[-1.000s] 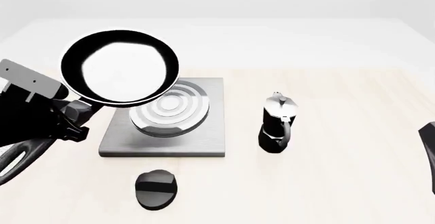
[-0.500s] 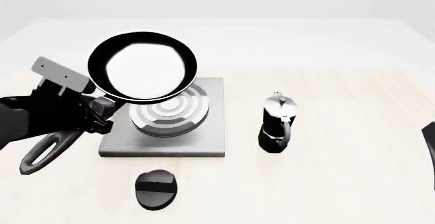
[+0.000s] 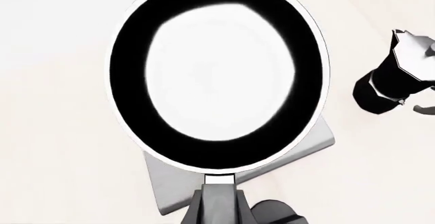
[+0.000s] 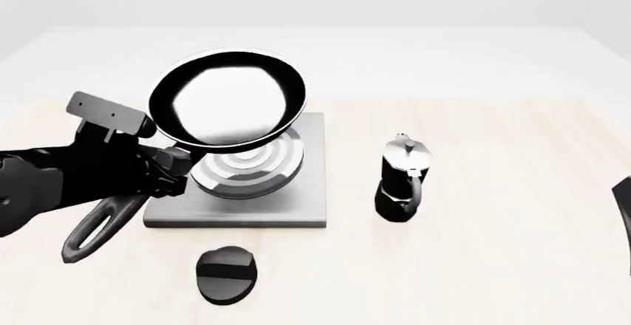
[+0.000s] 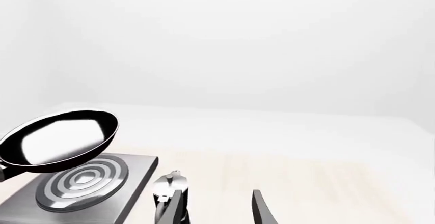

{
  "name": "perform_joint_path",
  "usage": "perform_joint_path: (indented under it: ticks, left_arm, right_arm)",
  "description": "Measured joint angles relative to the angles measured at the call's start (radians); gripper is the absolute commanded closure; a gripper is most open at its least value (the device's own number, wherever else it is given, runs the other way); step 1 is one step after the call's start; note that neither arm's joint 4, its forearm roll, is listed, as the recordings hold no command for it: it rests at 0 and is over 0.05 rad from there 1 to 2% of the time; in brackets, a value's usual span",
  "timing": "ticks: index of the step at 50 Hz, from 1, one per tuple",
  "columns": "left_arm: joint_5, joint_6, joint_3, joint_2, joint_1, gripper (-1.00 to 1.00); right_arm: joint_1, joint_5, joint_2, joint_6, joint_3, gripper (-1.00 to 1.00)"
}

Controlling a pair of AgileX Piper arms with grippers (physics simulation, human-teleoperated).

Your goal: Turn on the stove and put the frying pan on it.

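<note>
The frying pan (image 4: pixel 229 102) is glossy black with a thin light rim. It hangs tilted in the air over the back left part of the stove (image 4: pixel 307 192), a grey metal slab with raised burner rings. My left gripper (image 4: pixel 165 168) is shut on the pan's long handle close to the bowl. The handle's end sticks out toward the front left. The black oval knob (image 4: pixel 227 273) lies on the table in front of the stove. My right gripper (image 5: pixel 217 211) is open and empty, far to the right. The pan (image 5: pixel 58 140) also shows above the stove (image 5: pixel 136 175) in the right wrist view.
A black-and-silver moka pot (image 4: pixel 403 179) stands upright to the right of the stove. The left wrist view shows the pan (image 3: pixel 221 76), a stove corner (image 3: pixel 309 147) and the moka pot (image 3: pixel 394 76). Part of the right arm (image 4: pixel 623 199) sits at the right edge.
My left gripper has carried the pan to the right, from left of the stove to above its back left part. The right arm, knob and moka pot have not moved.
</note>
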Motion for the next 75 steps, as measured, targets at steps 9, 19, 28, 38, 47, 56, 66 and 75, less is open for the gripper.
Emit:
perform_joint_path:
  ticks: [9,19,28,38,47,56,66,75]
  left_arm:
    - [-0.05,-0.013,0.041,0.029,-0.004,1.0]
    - [-0.099,-0.016,0.078,0.063,-0.007,1.0]
    - [-0.128,-0.015,0.096,0.087,-0.01,1.0]
    - [-0.163,-0.013,0.108,0.122,-0.013,1.0]
    - [-0.191,-0.01,0.115,0.155,-0.011,1.0]
    - [-0.217,-0.005,0.121,0.189,-0.006,1.0]
    - [-0.24,0.0,0.126,0.22,-0.004,1.0]
    - [-0.255,0.006,0.131,0.24,-0.003,1.0]
  right_arm:
    - [-0.001,-0.001,0.0,-0.001,0.001,-1.0]
    - [-0.003,0.001,0.0,-0.004,0.0,-1.0]
    - [-0.005,0.003,0.0,-0.006,-0.002,-1.0]
    - [-0.009,0.003,0.0,-0.007,0.0,-1.0]
    - [-0.01,0.002,0.0,-0.008,0.001,-1.0]
    - [-0.009,0.002,0.0,-0.009,0.002,-1.0]
    - [-0.01,0.004,0.0,-0.009,0.001,-1.0]
    - [-0.011,0.004,0.0,-0.009,0.003,-1.0]
